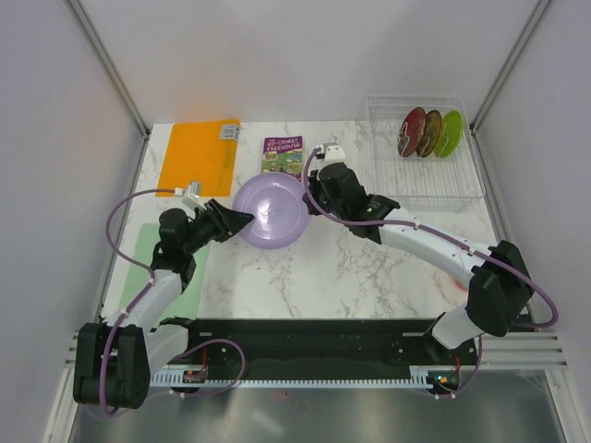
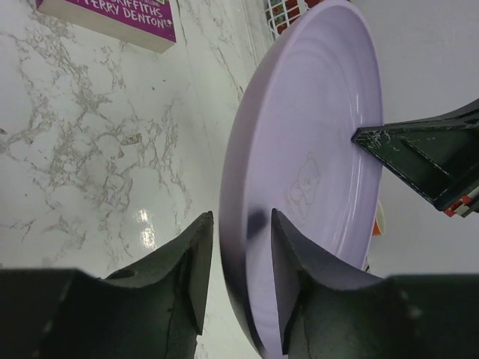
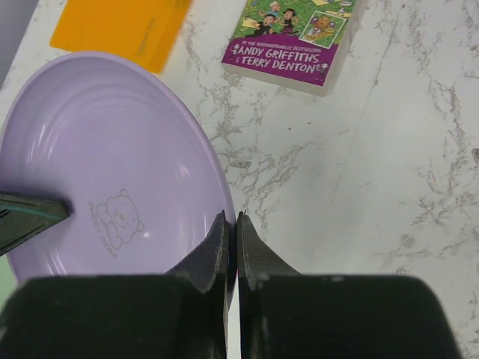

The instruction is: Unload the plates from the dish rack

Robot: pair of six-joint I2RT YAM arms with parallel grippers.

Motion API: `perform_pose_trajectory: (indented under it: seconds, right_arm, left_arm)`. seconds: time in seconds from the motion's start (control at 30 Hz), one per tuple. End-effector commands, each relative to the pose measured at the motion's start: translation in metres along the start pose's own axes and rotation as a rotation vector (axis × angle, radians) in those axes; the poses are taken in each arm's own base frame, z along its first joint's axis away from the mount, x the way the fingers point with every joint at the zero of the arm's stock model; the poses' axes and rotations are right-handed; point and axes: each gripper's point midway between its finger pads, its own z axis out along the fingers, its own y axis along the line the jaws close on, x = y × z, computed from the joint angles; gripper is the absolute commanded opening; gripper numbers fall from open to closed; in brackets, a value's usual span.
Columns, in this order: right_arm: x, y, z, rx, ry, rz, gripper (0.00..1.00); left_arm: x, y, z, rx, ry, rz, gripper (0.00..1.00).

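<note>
The large lavender plate [image 1: 271, 212] is held over the table's middle, between the two arms. My right gripper [image 1: 309, 198] is shut on its right rim; in the right wrist view the jaws [image 3: 232, 217] pinch the plate's [image 3: 97, 164] edge. My left gripper [image 1: 242, 220] is open with the plate's left rim between its fingers; in the left wrist view [image 2: 241, 217] one finger is clear of the plate [image 2: 314, 134]. The clear dish rack [image 1: 429, 175] stands at the back right with the red [image 1: 412, 131], yellow [image 1: 430, 132] and lime-green [image 1: 451, 132] plates upright in it.
A book [image 1: 283, 154] lies just behind the lavender plate. An orange flat mat [image 1: 199, 155] lies at the back left and a pale green mat [image 1: 152, 263] at the left edge. White walls and metal posts close in the table.
</note>
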Motion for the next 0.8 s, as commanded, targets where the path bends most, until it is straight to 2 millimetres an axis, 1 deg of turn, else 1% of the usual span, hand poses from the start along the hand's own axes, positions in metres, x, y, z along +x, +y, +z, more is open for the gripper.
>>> perform_pose_trajectory:
  seconds: [0.0, 0.03, 0.1, 0.13, 0.17, 0.2, 0.27, 0.3, 0.33, 0.37, 0.4, 0.43, 0.47, 0.5, 0.57, 0.6, 0.63, 0.67, 0.7, 0.73, 0.77]
  right_arm:
    - [-0.038, 0.037, -0.021, -0.154, -0.099, 0.083, 0.06]
    - [-0.037, 0.039, -0.021, -0.166, -0.094, 0.087, 0.07]
    - [-0.035, 0.041, -0.020, -0.177, -0.083, 0.095, 0.07]
    - [-0.034, 0.039, -0.020, -0.167, -0.085, 0.092, 0.09]
    - [-0.033, 0.035, -0.020, -0.152, -0.086, 0.086, 0.11]
    - [-0.038, 0.023, -0.019, -0.087, -0.111, 0.071, 0.30]
    - [-0.039, 0.005, -0.023, 0.002, -0.115, 0.036, 0.63]
    - [-0.051, -0.013, -0.027, 0.101, -0.156, -0.008, 0.79]
    - [-0.051, -0.028, -0.031, 0.174, -0.144, -0.036, 0.80]
    - [-0.056, -0.041, -0.035, 0.240, -0.157, -0.058, 0.81]
    - [-0.067, -0.053, -0.039, 0.291, -0.175, -0.065, 0.84]
    - [-0.071, -0.068, -0.043, 0.346, -0.171, -0.099, 0.84]
    - [-0.078, -0.074, -0.046, 0.362, -0.177, -0.102, 0.84]
    - [-0.085, -0.087, -0.049, 0.389, -0.186, -0.095, 0.84]
    - [-0.096, -0.098, -0.053, 0.408, -0.199, -0.100, 0.85]
    - [-0.104, -0.113, -0.057, 0.436, -0.209, -0.089, 0.85]
    - [-0.107, -0.120, -0.058, 0.450, -0.210, -0.086, 0.85]
    - [-0.116, -0.125, -0.061, 0.454, -0.223, -0.081, 0.86]
    - [-0.122, -0.141, -0.063, 0.488, -0.228, -0.069, 0.86]
    - [-0.125, -0.148, -0.064, 0.502, -0.227, -0.066, 0.86]
    - [-0.136, -0.154, -0.069, 0.520, -0.244, -0.067, 0.87]
  left_arm:
    - [-0.001, -0.003, 0.001, 0.024, -0.005, 0.015, 0.42]
    - [0.000, -0.003, 0.002, 0.023, 0.000, 0.013, 0.27]
    - [0.000, -0.001, 0.003, 0.017, 0.000, 0.009, 0.14]
    - [0.000, 0.001, 0.003, 0.011, 0.002, 0.006, 0.02]
    - [0.003, 0.005, 0.003, -0.008, 0.014, 0.001, 0.02]
    - [0.001, 0.008, 0.004, -0.030, 0.008, 0.003, 0.02]
    - [-0.001, 0.020, 0.001, -0.102, -0.002, 0.018, 0.02]
    - [-0.002, 0.041, -0.002, -0.230, -0.015, -0.006, 0.02]
    - [-0.002, 0.053, -0.006, -0.298, -0.014, -0.010, 0.02]
    - [-0.002, 0.062, -0.009, -0.351, -0.013, 0.012, 0.02]
    - [-0.002, 0.075, -0.014, -0.424, -0.016, 0.016, 0.02]
    - [0.000, 0.081, -0.016, -0.447, -0.012, 0.028, 0.02]
    - [0.002, 0.086, -0.017, -0.465, -0.006, 0.029, 0.02]
    - [0.006, 0.092, -0.018, -0.482, 0.001, 0.026, 0.02]
    - [0.012, 0.101, -0.019, -0.511, 0.011, 0.010, 0.02]
    - [0.018, 0.108, -0.019, -0.533, 0.032, -0.001, 0.02]
    - [0.021, 0.112, -0.018, -0.541, 0.044, -0.001, 0.02]
    - [0.024, 0.115, -0.017, -0.547, 0.056, -0.005, 0.02]
    - [0.029, 0.119, -0.016, -0.553, 0.075, -0.013, 0.02]
    - [0.035, 0.126, -0.016, -0.571, 0.097, -0.023, 0.02]
    - [0.040, 0.132, -0.017, -0.590, 0.109, -0.029, 0.02]
